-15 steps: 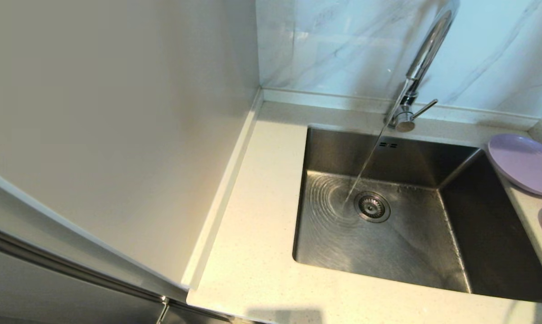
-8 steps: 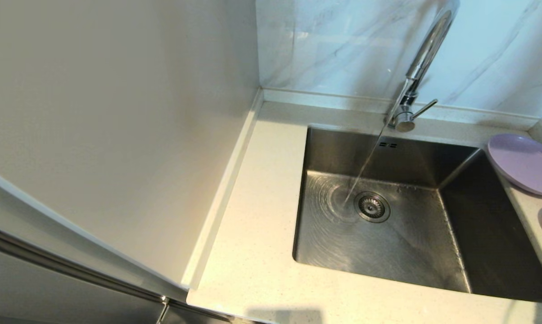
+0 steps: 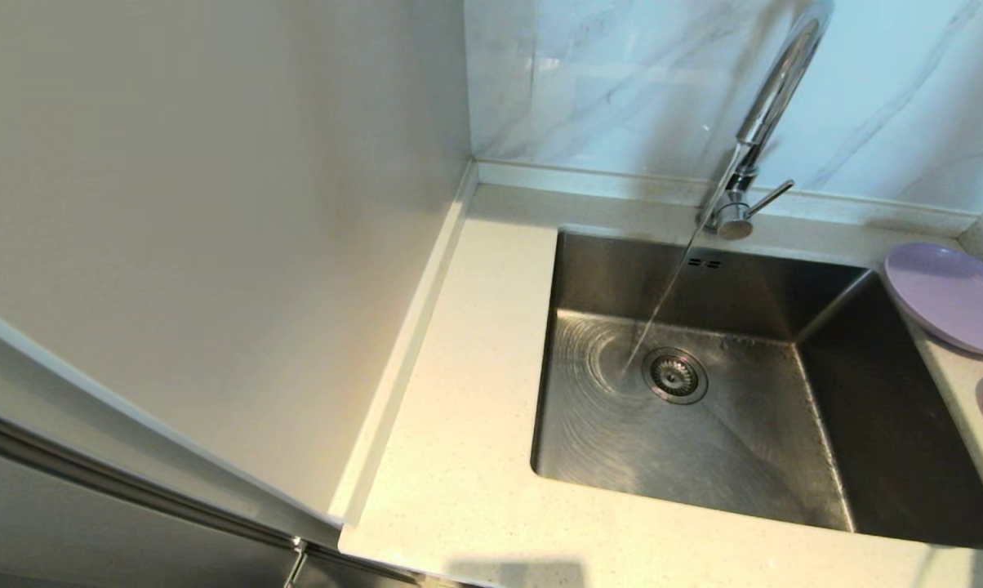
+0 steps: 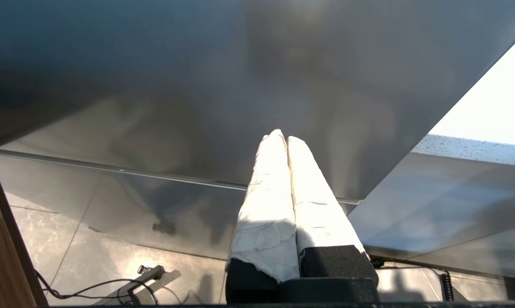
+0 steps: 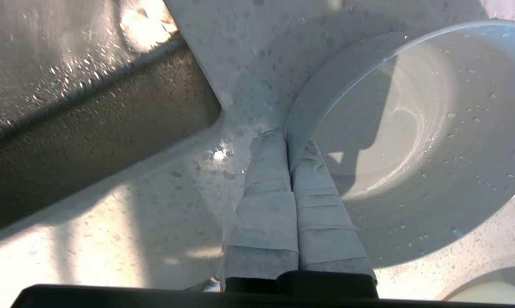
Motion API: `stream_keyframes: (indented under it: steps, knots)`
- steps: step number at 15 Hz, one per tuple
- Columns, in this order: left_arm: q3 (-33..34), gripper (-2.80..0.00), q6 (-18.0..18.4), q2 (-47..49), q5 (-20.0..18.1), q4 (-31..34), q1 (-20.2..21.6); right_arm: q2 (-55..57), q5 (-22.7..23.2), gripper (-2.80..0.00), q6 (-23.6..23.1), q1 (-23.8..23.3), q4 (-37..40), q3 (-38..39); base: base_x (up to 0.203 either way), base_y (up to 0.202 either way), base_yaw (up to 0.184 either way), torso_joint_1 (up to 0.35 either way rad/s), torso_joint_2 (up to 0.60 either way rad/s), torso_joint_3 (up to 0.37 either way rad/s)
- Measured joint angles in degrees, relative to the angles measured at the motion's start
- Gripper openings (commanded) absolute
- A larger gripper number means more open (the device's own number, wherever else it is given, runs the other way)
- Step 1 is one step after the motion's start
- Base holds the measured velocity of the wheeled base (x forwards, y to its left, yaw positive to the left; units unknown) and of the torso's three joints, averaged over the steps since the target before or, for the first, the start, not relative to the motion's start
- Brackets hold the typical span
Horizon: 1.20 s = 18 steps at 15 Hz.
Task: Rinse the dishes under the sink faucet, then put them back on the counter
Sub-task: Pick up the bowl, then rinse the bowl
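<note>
Pale bowl (image 5: 411, 141) rim pinched by right gripper (image 5: 288, 137), on counter (image 3: 459, 457) right of sink (image 3: 589, 278).
One finger sits inside the wall, one outside, jaws fully closed. Plate (image 3: 949, 298) lies far right; faucet (image 3: 753, 139) runs. Left gripper (image 4: 282, 139) is parked, fingers together, empty.

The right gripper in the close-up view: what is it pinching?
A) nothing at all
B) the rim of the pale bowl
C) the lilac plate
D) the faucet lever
B: in the right wrist view the right gripper has its taped fingers shut on the rim of the pale bowl, one inside and one outside, on the wet counter.
</note>
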Motion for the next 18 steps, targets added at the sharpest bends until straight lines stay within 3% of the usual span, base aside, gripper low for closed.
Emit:
stream_keyframes:
  steps: [9,12,18]
  knots:
    - [0.00,-2.80,-0.01,0.00,0.00,0.00,-0.02,-7.34,0.39,-2.80,-3.49,1.86,0.25,3.59,0.000,0.000,0.000,0.000,0.00,0.000]
    - [0.00,-2.80,-0.01,0.00,-0.03,-0.01,-0.02,-11.79,0.68,-2.80,-4.10,8.52,0.37,3.16,0.000,0.000,0.000,0.000,0.00,0.000]
    - [0.00,-2.80,-0.01,0.00,-0.02,-0.01,0.00,-17.11,4.01,-2.80,-4.22,27.03,0.45,-1.57,0.000,0.000,0.000,0.000,0.00,0.000]
